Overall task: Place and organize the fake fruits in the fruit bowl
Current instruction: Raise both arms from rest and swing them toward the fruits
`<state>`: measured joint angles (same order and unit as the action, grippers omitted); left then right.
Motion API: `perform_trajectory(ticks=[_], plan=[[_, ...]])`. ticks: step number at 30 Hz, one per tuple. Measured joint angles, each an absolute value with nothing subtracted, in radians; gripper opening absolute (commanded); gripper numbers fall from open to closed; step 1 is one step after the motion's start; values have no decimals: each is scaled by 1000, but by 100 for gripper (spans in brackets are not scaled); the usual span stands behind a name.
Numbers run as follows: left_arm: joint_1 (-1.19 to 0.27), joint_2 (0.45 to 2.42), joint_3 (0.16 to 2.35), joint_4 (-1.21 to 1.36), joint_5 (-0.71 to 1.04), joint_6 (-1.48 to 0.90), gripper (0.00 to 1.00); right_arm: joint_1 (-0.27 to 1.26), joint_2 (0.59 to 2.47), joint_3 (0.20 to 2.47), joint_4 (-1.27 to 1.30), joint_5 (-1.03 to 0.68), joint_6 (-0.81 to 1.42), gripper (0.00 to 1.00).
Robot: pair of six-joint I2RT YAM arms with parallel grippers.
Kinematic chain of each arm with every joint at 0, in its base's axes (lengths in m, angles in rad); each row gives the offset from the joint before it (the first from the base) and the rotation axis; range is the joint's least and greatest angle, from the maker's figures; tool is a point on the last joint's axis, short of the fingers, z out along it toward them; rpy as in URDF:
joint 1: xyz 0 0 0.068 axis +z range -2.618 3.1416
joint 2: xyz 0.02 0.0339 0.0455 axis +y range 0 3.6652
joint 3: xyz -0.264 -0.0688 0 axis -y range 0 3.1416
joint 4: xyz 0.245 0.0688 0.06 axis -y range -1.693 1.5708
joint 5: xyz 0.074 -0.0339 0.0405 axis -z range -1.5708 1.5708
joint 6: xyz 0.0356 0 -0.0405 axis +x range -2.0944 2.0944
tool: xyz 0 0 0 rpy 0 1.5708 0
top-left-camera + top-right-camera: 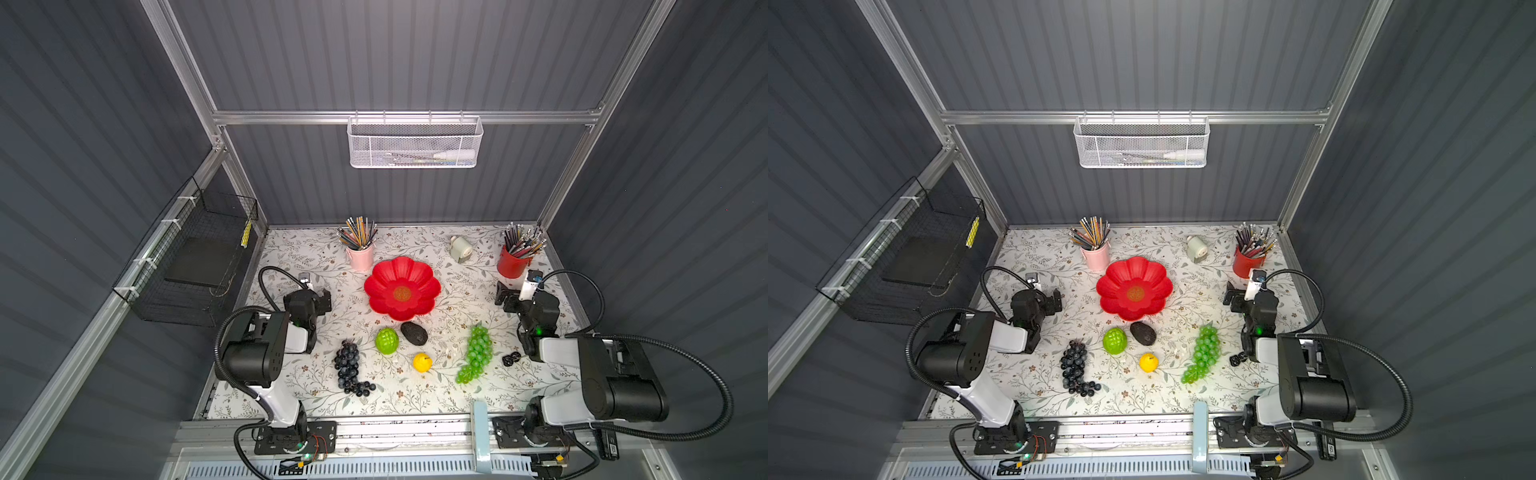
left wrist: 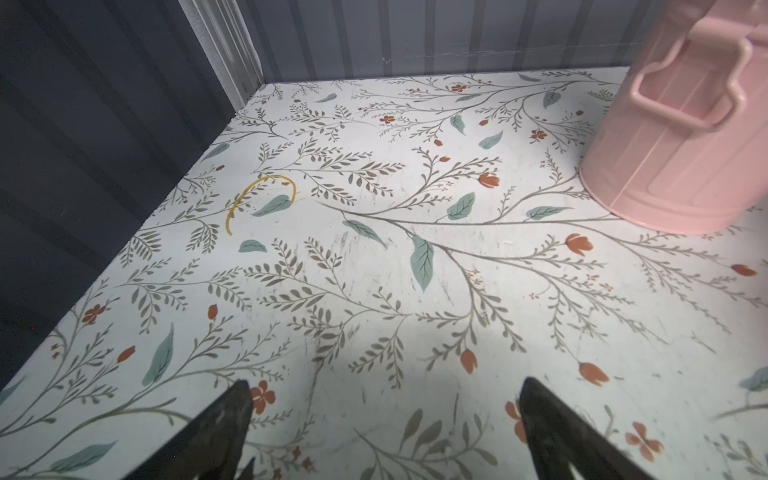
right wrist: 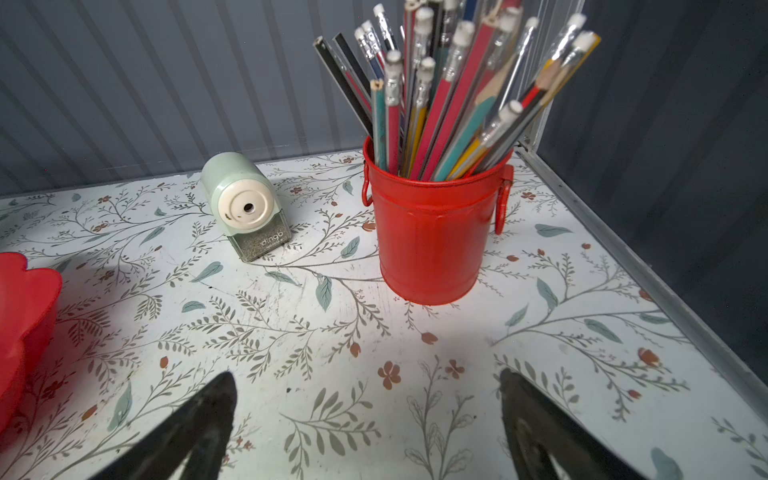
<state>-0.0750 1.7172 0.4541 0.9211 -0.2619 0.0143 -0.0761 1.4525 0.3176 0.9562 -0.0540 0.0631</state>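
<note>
Your left hand [image 2: 384,395] and right hand [image 3: 368,382] hang spread and empty either side of the empty fruit bowl [image 1: 382,286], likely so either can reach. On the bench [image 1: 457,399] just nearer lie the dark grape bunch [image 1: 349,368], green ball [image 1: 387,341], black oval [image 1: 414,333], yellow fruit [image 1: 422,362] and green grape bunch [image 1: 478,353].

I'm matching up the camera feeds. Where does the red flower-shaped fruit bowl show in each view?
Both top views: fruit bowl mid-table, empty, just robot-side of the pink cup.
Left wrist: not in it; the pink cup shows instead.
Right wrist: only a rim section, cut off at the picture's edge.
Shared landmark: the red pencil cup, in both top views and the right wrist.
</note>
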Motion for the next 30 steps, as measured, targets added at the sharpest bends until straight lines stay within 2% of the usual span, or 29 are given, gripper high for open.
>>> perform_trajectory(ticks=[22, 25, 30], plan=[[-75, 1716, 455, 916, -274, 9, 100, -77, 1452, 318, 956, -45, 67, 99], [-75, 1687, 484, 825, -306, -6, 100, -77, 1416, 319, 910, -4, 80, 99], [-75, 1600, 648, 569, -378, -56, 100, -77, 1245, 388, 706, 33, 111, 97]])
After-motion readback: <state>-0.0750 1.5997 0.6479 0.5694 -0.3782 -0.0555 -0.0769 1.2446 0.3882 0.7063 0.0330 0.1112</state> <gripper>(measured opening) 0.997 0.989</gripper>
